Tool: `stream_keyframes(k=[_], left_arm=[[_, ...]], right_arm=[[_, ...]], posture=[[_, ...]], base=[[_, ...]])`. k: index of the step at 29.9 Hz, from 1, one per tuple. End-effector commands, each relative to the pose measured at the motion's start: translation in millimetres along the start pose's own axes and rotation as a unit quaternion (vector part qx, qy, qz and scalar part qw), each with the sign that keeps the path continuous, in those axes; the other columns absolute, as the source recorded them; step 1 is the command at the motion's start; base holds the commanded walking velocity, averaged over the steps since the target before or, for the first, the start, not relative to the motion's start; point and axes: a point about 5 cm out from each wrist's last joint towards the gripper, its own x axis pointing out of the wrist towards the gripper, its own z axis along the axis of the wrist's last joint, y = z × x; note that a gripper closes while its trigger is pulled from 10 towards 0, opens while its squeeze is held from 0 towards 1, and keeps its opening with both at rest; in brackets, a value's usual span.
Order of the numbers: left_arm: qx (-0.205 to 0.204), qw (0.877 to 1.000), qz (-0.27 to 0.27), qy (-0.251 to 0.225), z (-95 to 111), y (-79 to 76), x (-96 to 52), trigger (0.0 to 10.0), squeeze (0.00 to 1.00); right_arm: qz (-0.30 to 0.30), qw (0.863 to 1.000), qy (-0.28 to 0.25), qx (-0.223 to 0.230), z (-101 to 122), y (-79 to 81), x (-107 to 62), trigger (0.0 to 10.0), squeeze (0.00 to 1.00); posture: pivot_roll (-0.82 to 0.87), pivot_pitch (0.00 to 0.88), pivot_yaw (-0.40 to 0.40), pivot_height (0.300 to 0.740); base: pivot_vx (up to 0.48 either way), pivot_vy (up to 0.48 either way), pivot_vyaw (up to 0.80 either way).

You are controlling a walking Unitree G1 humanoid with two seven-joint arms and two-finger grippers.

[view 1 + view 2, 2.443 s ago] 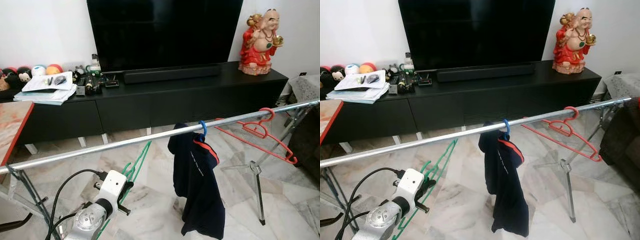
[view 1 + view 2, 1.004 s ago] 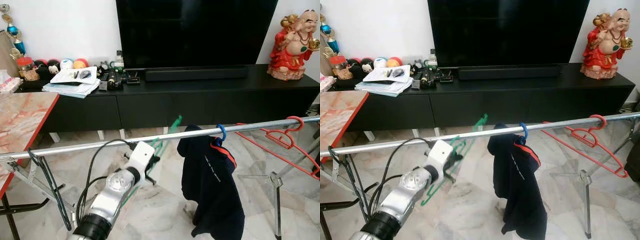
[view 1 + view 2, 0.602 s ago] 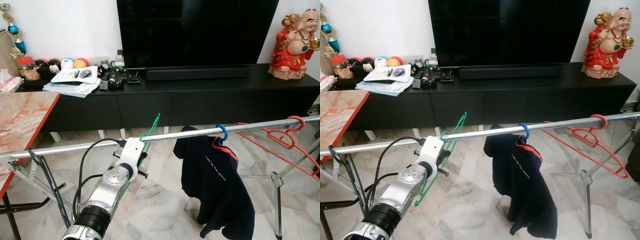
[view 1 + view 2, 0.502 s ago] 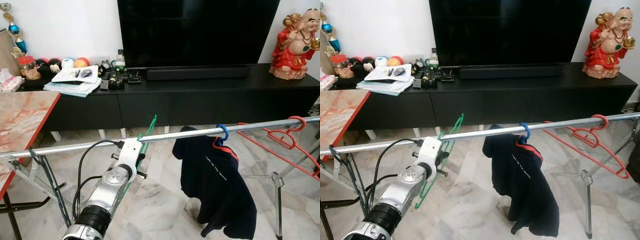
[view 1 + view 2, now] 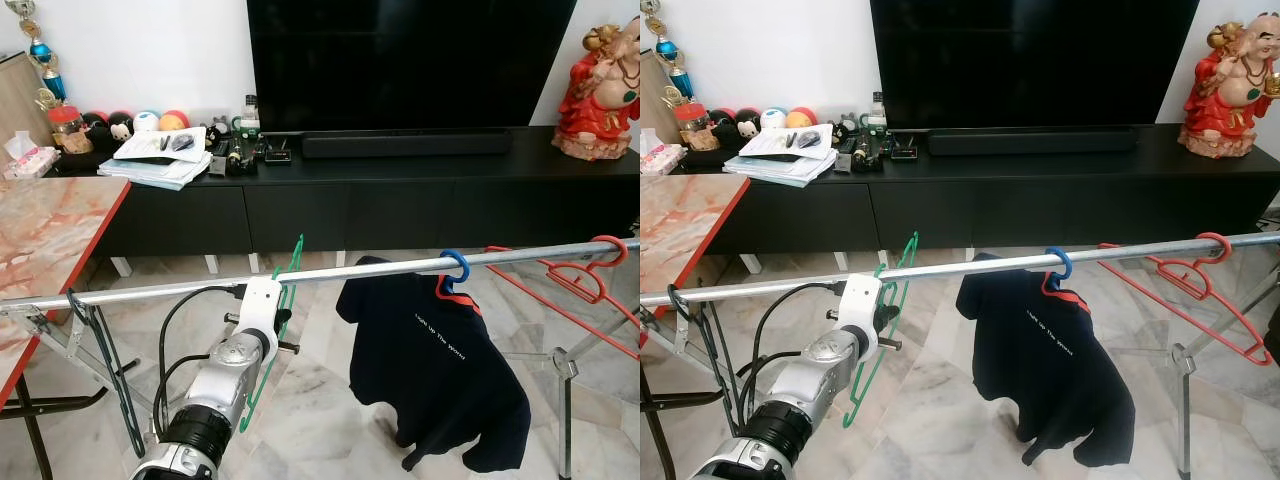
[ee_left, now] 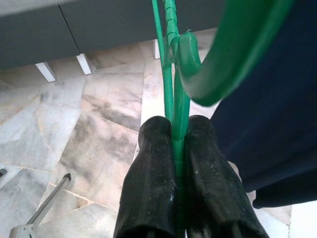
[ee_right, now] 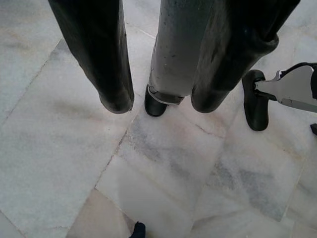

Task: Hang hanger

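Left pincer (image 6: pixel 179 144) pinching green hanger (image 5: pixel 285 290) at rail (image 5: pixel 150 292) — navy shirt (image 5: pixel 435 375) just beside

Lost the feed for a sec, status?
Left gripper shut on green hanger, hook at the rail. Right gripper open, idle over floor. Navy shirt hangs just beside.

A white wall (image 5: pixel 150 50) backs a long, low black TV cabinet (image 5: pixel 400 200), which carries a large dark television screen (image 5: pixel 400 60) and a black soundbar (image 5: pixel 405 145). A red-robed laughing figurine (image 5: pixel 605 85) stands at the cabinet's right end; papers, small bottles and round plush toys crowd its left. The floor is pale veined marble tile (image 5: pixel 320 410). An orange-veined marble table with a red edge (image 5: pixel 45 240) sits at left.
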Motion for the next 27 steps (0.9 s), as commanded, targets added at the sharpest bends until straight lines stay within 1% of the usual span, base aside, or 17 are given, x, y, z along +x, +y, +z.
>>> stream_keyframes(k=[1,2,3,4,5,12,14,17,19,21,23,25,27], left_arm=[[0.001,1.0,0.001,0.012,-4.4,1.3,0.7,10.0,0.0],[0.002,1.0,-0.006,0.004,-3.3,0.0,0.0,10.0,0.61],[0.002,1.0,-0.006,0.004,-3.3,0.0,0.0,10.0,0.61],[0.001,1.0,-0.012,-0.003,-2.1,-1.4,-0.8,10.0,0.74],[0.001,1.0,-0.017,-0.011,-1.2,-2.6,-1.9,10.0,0.99],[0.0,1.0,-0.015,-0.023,-4.3,0.6,-8.1,10.0,0.99],[0.004,0.999,-0.021,-0.033,-6.0,1.5,-13.4,10.0,0.97],[-0.001,0.999,-0.025,-0.048,-4.4,2.3,-18.6,10.0,0.97],[0.004,0.998,-0.024,-0.059,-3.2,4.0,-23.8,10.0,0.96],[0.002,0.996,-0.03,-0.08,-0.2,5.9,-33.4,10.0,0.96],[0.002,0.996,-0.03,-0.088,1.2,7.1,-38.1,10.0,0.96],[0.004,0.994,-0.037,-0.103,0.8,12.9,-54.5,10.0,0.95],[0.007,0.993,-0.044,-0.109,-0.1,14.6,-62.0,10.0,0.94]], right_arm=[[0.002,1.0,0.003,0.006,-2.4,2.4,0.0,10.0,0.0],[0.002,1.0,0.003,0.006,-2.4,2.4,0.0,10.0,0.0],[0.002,1.0,0.003,0.006,-2.4,2.4,0.0,10.0,0.0],[0.002,1.0,0.003,0.006,-2.3,2.4,0.0,10.0,0.0],[0.003,1.0,0.003,0.005,-2.2,2.2,0.0,10.0,0.0],[0.002,1.0,0.003,0.004,-2.4,1.7,-0.1,10.0,0.0],[0.002,1.0,0.004,0.003,-2.5,1.6,-0.1,10.0,0.0],[0.002,1.0,0.004,0.003,-2.7,1.4,-0.1,10.0,0.0],[0.002,1.0,0.004,0.002,-2.8,1.3,-0.1,10.0,0.0],[0.002,1.0,0.005,0.001,-2.9,1.0,-0.2,10.0,0.0],[0.002,1.0,0.005,0.001,-2.9,0.8,-0.2,10.0,0.0],[0.003,1.0,0.005,-0.001,-3.1,0.3,-0.3,10.0,0.0],[0.003,1.0,0.005,-0.002,-3.1,0.0,-0.3,10.0,0.0]], posture=[[0.14,0.0,0.037,0.74],[0.14,0.0,0.037,0.74],[0.14,0.0,0.037,0.74],[0.14,0.0,0.036,0.74],[0.14,0.0,0.035,0.74],[0.14,0.0,0.036,0.74],[0.14,0.0,0.036,0.74],[0.15,0.0,0.035,0.74],[0.15,0.0,0.035,0.74],[0.15,0.0,0.031,0.74],[0.15,0.0,0.031,0.74],[0.16,0.0,0.028,0.74],[0.16,0.0,0.026,0.74]], base=[[0.0,0.0,0.0],[0.0,0.0,0.0],[0.0,0.0,0.0],[0.0,0.0,0.0],[0.0,0.0,0.0],[0.0,0.0,0.0],[0.0,0.0,0.0],[0.0,0.0,0.0],[0.0,0.0,0.0],[0.0,0.0,0.0],[0.0,0.0,0.0],[0.0,0.0,0.0],[0.0,0.0,0.0]])
